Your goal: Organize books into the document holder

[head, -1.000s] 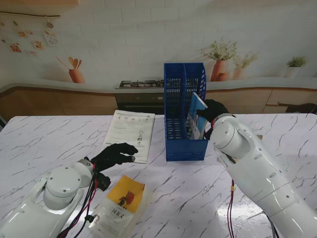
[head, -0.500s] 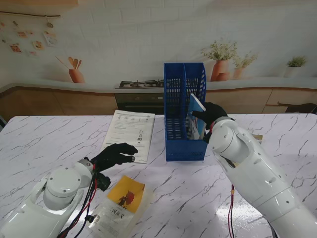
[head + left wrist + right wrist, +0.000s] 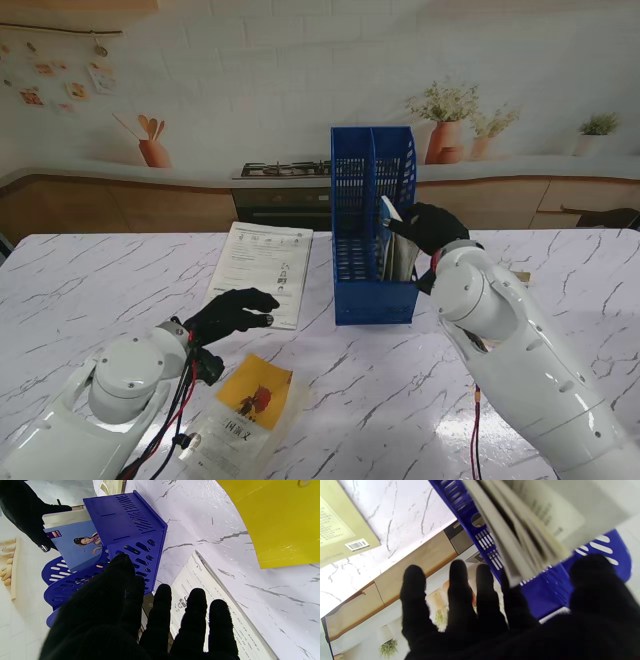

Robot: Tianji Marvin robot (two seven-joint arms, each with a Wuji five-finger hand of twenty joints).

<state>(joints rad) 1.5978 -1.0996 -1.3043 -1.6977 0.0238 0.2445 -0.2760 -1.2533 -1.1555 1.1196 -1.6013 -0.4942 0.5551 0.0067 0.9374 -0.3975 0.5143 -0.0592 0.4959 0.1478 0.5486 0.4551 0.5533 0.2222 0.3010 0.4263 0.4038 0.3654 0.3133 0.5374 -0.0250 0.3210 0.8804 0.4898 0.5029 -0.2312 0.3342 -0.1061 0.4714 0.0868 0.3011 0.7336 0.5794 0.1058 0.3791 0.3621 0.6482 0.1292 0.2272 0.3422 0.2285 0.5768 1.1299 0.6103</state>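
A blue two-slot document holder (image 3: 372, 225) stands upright on a white marble table (image 3: 560, 260). The robot's right hand (image 3: 428, 226) is letting go of the top edge of a blue-covered book (image 3: 75, 543), which sits tilted, most of the way down in the holder's right slot. The right wrist view shows the pages fanned loose beside the fingers (image 3: 458, 590), which no longer grip the book. As the hand lets go now, the book could flop open or catch on the slot wall, and a hard push could slide or tip the light holder. The left hand (image 3: 228, 313) holds nothing, fingers spread, resting at a white printed sheet (image 3: 262, 268). A yellow book (image 3: 247, 405) lies flat nearer to me, not yet filed.
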